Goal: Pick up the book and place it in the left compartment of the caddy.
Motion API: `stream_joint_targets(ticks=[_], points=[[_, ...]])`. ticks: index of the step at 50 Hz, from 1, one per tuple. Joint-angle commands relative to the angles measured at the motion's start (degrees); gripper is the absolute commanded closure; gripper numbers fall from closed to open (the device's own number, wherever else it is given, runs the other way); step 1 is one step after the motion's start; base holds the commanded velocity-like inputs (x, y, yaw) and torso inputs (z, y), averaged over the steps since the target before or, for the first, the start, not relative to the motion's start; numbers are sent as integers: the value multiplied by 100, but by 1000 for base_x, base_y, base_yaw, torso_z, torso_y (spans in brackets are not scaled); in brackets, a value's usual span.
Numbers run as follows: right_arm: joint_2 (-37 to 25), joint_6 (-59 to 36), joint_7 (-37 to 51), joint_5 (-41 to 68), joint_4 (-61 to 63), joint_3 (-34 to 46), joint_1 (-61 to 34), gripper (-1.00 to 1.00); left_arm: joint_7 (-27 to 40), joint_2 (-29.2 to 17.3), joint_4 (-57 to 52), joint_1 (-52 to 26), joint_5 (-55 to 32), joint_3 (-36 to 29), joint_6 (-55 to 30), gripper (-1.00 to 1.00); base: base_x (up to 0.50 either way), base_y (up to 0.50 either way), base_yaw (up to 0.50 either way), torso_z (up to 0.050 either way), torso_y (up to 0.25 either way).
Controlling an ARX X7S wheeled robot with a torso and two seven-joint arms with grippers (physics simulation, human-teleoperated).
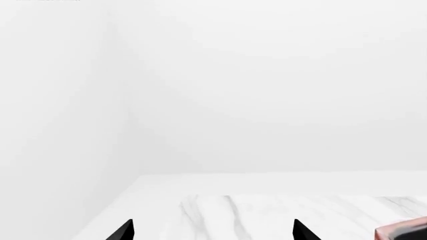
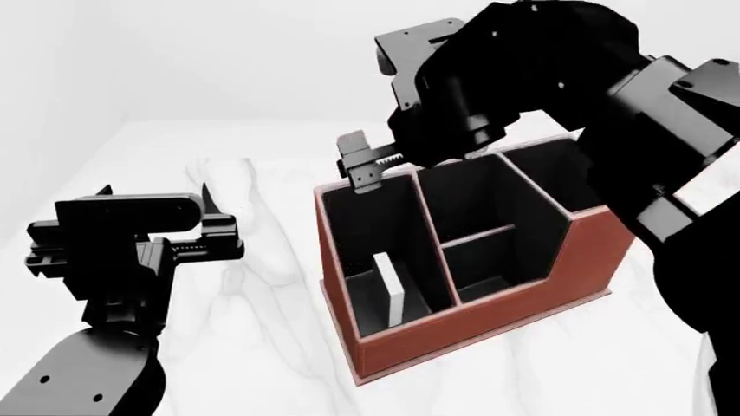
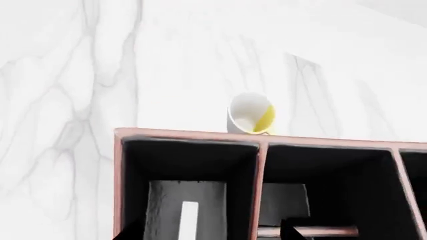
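Head view: caddy [image 2: 486, 299] at frame centre on the marble counter [image 2: 255, 347], stepped front wall toward lower right. Book [image 2: 393, 293] upright inside the left compartment [image 2: 376, 251], white page edges showing, resting near the front wall at lower centre. Right tool [image 2: 367, 166] above the caddy's rear left corner, upper centre of frame, holding nothing; jaw gap hard to judge from this angle. Left tool [image 2: 214, 232] at left of frame, well apart from the caddy, empty, fingers spread wide.

Right wrist view: looking down into the caddy, book [image 3: 189, 220] visible as a pale strip in the left slot at lower left; fingertips only just visible at the bottom edge, apart, with nothing between them. White cup [image 3: 250, 114] with yellow inside lying tipped on the counter just beyond the caddy's rim, frame centre.

Left wrist view: two fingertips at the bottom edge, set wide; caddy corner [image 1: 403, 231] at lower right.

Progress, as judged: placement apparently complete, book released in the correct slot; only retraction of the right arm seemingly left.
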State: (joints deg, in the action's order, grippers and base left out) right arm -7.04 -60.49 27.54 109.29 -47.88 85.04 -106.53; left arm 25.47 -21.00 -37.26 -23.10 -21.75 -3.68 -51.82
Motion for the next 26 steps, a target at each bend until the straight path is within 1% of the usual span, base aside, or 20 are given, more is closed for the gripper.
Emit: stream_joint_targets(ticks=[1,2,3,5,6,7,8,9,10,11,14,15,19,20,21,23,26], points=[[-254,-89,121,233,337,-196,-220,-100,20,-12,-14,-34,-25,-9,-28,-100,0,0,0,0,0],[-321,-55,199,269,461,-228,-185,-100,22,-13,-15,-33,-24,-14,-25,-100,0,0,0,0,0],[-567,204,483,438,782,-416,-50,-100,21,-13,-17,-25,-27,-16,-20,-100,0,0,0,0,0],[-944,493,855,456,1491,-551,121,-100,20,-21,-12,-14,-21,-27,-7,-100,0,0,0,0,0],[-1360,938,1209,475,2276,-779,368,-100,21,-20,-2,0,-20,-24,7,-100,0,0,0,0,0],[-1528,1058,1365,621,2561,-881,500,-100,25,-20,1,1,-18,-27,10,-100,0,0,0,0,0],[-1718,1338,1524,369,2996,-935,603,-100,27,-19,0,2,-19,-28,12,-100,0,0,0,0,0],[-2020,1908,1655,-270,3746,-1045,777,-100,32,-16,-16,8,-21,-30,17,-100,0,0,0,0,0],[-2179,2032,1830,-356,4083,-1062,888,-100,36,-15,-26,11,-25,-29,15,-100,0,0,0,0,0],[-2557,2541,2111,-496,4795,-1235,1301,-100,44,-14,-27,5,-18,-43,10,-100,0,0,0,0,0],[-3021,3173,2350,-942,5670,-1369,1841,-100,59,-18,-62,-22,-27,-59,-32,-100,0,0,0,0,0],[-3296,3690,2429,-1619,6210,-1439,2171,-100,67,-18,-77,-39,-32,-69,-60,-100,0,0,0,0,0],[-3678,4472,2628,-2812,7036,-1478,2724,-100,70,-19,-82,-22,-35,-73,-35,-100,0,0,0,0,0],[-3740,4655,2803,-3149,7154,-1454,2913,-100,70,-17,-77,-11,-33,-71,-16,-100,0,0,0,0,0],[-3810,4871,2964,-3692,7296,-1396,3129,-100,70,-17,-68,-1,-28,-73,3,-100,0,0,0,0,0],[-3914,5264,2961,-3914,7451,-1458,3414,-100,74,-15,-66,2,-31,-68,15,-100,0,0,0,0,0],[-4001,5625,2834,-3796,7541,-1547,3685,-100,81,-14,-69,-7,-39,-68,10,-100,0,0,0,0,0]])
